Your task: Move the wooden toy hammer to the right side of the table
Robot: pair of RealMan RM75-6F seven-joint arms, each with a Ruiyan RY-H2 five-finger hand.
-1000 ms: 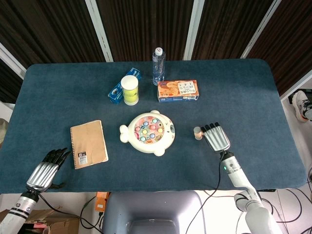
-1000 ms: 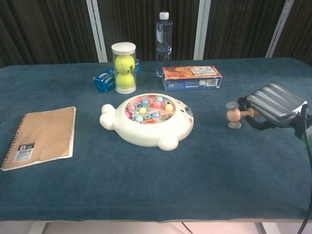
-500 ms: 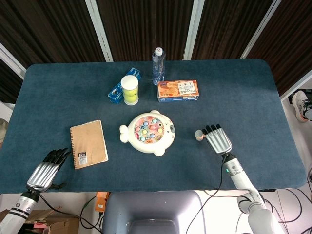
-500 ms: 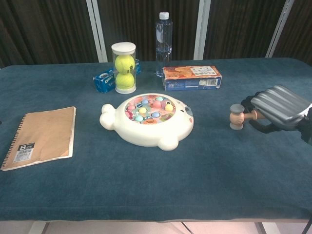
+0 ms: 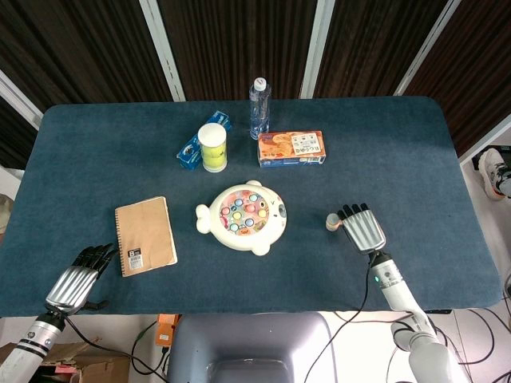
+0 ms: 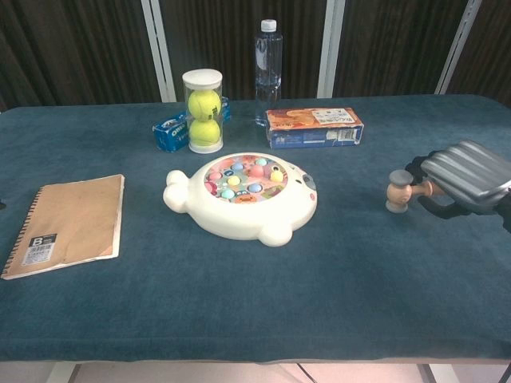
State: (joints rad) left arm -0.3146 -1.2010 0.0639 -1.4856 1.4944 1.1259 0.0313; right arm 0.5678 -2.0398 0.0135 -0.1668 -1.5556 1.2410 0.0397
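Wooden hammer (image 6: 401,191) looked light and rigid, right hand (image 6: 461,177) fingers wrapped round its handle, left hand (image 5: 76,279) holding nothing.

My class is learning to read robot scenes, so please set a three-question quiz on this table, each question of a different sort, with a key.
1. True or false: the right robot hand holds the hammer.
2. Multiple choice: what lies nearest the left robot hand? A the bottle; B the notebook; C the box.
3. Fill in: the clear tube holds two tennis ____.

Key
1. True: it grips the handle, with the head sticking out toward the fish toy.
2. B.
3. Balls.
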